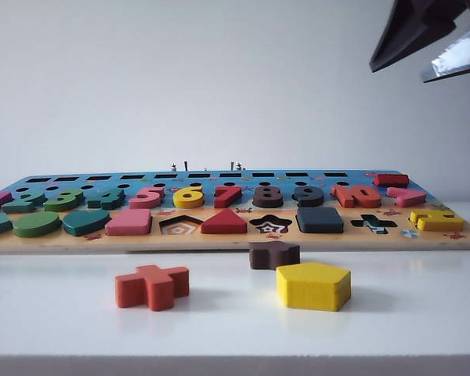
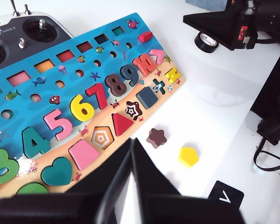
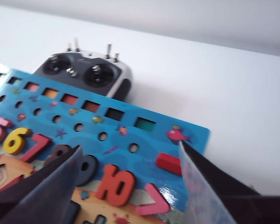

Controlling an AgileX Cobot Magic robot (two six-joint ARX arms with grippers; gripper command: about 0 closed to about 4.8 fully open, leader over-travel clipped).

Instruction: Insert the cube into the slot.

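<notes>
The cube (image 1: 319, 220), a dark navy rounded square, lies flat in the front row of the wooden puzzle board (image 1: 235, 241), between the star recess and the cross recess. In the left wrist view the cube (image 2: 146, 97) fills its square recess, so the slot's pattern is hidden beneath it. My right gripper (image 1: 398, 74) hangs open and empty, high above the board's right end; in its own view the right gripper (image 3: 130, 154) spans the red number ten. My left gripper (image 2: 132, 140) is shut on nothing, over the table in front of the board.
Loose on the table before the board lie a red cross block (image 1: 152, 286), a brown star block (image 1: 273, 254) and a yellow pentagon (image 1: 313, 285). A remote controller (image 3: 88, 74) sits behind the board. A tape roll (image 2: 206, 42) lies off to the right.
</notes>
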